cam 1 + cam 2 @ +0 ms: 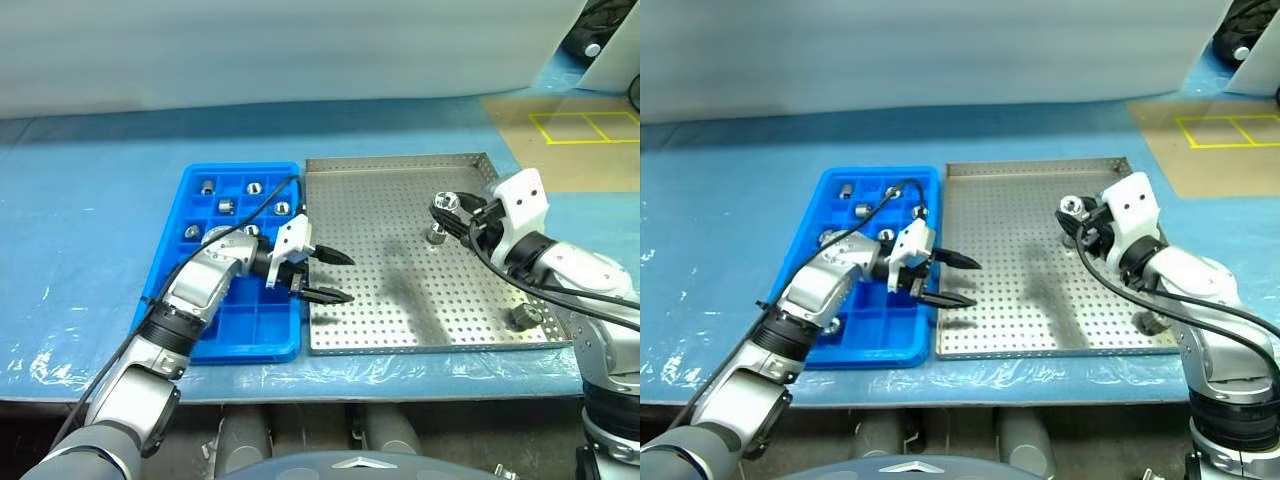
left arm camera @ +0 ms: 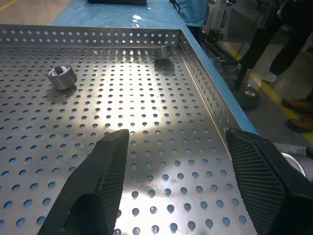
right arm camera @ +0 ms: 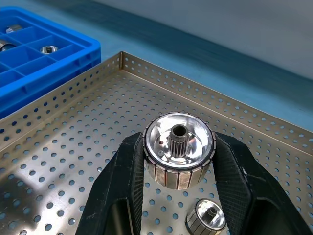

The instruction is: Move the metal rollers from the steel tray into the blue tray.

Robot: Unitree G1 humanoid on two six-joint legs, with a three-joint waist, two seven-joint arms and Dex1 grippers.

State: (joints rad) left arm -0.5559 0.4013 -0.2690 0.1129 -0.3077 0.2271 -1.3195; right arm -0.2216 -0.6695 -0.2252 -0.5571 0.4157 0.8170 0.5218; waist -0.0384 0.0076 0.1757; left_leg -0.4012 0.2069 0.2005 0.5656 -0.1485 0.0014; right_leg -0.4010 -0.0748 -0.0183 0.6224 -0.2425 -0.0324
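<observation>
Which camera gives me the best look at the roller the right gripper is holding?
The right wrist view: the held roller sits large between the right gripper fingers, its central hole facing the camera. Both eye views show it small, above the steel tray. The left wrist view shows two other rollers on the tray.

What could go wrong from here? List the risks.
1. The right gripper pinches a roller only by its round sides above the steel tray; it could slip and fall back.
2. The left gripper hangs open over the steel tray's edge next to the blue tray, in the likely carry path; the arms could collide.
3. Some blue tray compartments already hold rollers; a drop there could bounce out.
</observation>
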